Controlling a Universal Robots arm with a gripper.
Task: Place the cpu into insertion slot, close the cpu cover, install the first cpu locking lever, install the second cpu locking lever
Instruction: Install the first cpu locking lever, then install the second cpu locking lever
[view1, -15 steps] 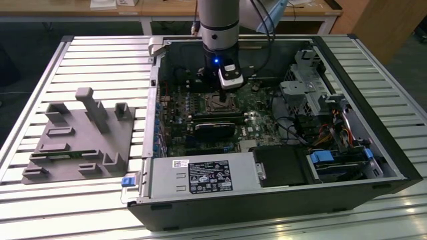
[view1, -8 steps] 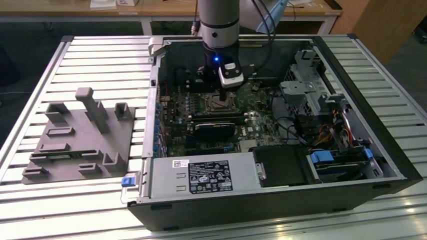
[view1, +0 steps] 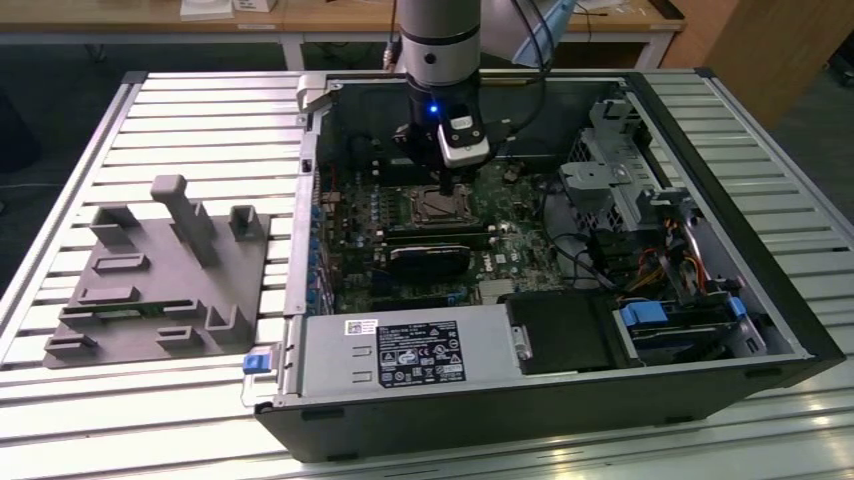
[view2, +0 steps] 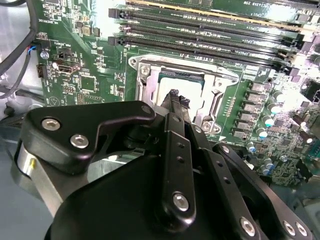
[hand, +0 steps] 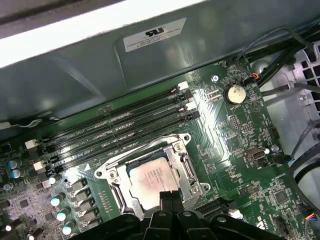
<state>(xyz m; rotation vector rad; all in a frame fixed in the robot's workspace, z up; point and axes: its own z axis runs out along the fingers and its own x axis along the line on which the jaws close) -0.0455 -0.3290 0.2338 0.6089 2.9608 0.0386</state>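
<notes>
One gripper (view2: 176, 100), fingers pinched together, we see poised at the cover's (hand: 186, 170) edge; cpu (hand: 152, 177) sits in the slot (view1: 442, 205), little room around.

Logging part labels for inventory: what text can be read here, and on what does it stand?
White label on the case wall: too blurred to read.
Black label on the power-supply box: too small.
White sticker beside it: too small.
cpu face: faint, unreadable.
Circuit board markings: too small.
</notes>
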